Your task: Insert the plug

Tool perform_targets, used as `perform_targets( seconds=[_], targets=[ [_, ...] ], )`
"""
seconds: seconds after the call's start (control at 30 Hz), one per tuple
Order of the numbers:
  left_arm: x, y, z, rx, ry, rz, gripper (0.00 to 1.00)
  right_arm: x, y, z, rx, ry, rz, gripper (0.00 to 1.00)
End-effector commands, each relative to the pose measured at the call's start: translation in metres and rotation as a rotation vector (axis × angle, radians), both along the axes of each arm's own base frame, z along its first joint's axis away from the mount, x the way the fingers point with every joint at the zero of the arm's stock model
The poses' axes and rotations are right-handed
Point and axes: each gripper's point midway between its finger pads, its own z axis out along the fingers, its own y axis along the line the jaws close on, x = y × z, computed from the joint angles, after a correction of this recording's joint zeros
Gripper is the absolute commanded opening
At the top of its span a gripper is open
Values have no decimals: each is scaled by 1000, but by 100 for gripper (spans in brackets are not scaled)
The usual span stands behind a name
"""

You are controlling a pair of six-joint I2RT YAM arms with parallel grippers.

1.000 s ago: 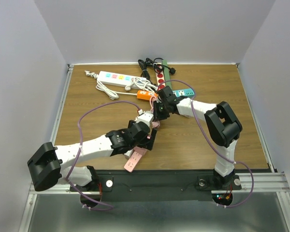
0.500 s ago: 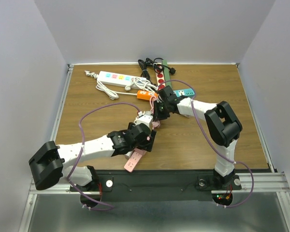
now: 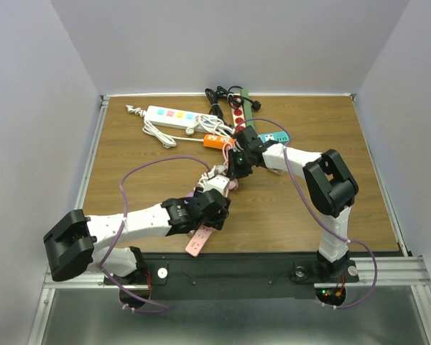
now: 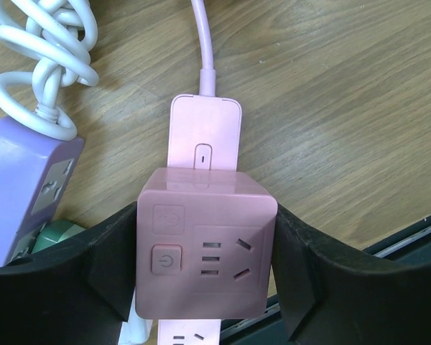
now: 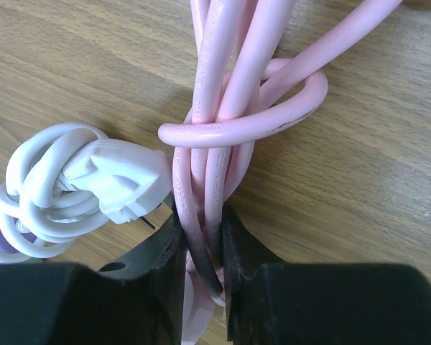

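Observation:
My left gripper (image 4: 205,277) is shut on a pink cube socket (image 4: 205,237), its button and outlet face toward the camera. The cube is held above a flat pink power strip (image 4: 203,136) with a pink cord running away. In the top view the left gripper (image 3: 208,205) is near the front edge, over the pink strip (image 3: 198,242). My right gripper (image 5: 201,251) is shut on a bundle of pink cable (image 5: 215,108) tied with a loop; in the top view it (image 3: 235,167) is at mid-table. A white plug (image 5: 118,183) on a coiled white cord lies just left of the right fingers.
A purple power strip (image 4: 29,187) and a white cord coil (image 4: 43,43) lie left of the cube. At the back are a white strip (image 3: 171,116), an orange block (image 3: 217,141), a red-switched strip (image 3: 238,118), a teal strip (image 3: 273,136) and black cables (image 3: 219,97).
My left gripper has drawn back a little toward the near edge with the pink cube in it. The right gripper has stayed on the pink cable.

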Motion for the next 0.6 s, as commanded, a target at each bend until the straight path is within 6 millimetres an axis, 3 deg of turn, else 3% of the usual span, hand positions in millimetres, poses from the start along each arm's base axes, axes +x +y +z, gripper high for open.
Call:
perform_targets(
  seconds=[0.0,0.13,0.3,0.57],
  targets=[
    [-22,-1,-18,32,70,-41,52,93,-60,-3,-158,-253,-226,0],
    [-30,0,-36,93,96,-62,27,94,-59,-4,-153,-250,-231,0],
    [-30,-3,-43,120,98,-58,0,91,-59,-5,-150,-241,-230,0],
    [-48,-5,-60,80,126,26,0,88,-65,-4,-168,-247,-236,0]
  ],
)
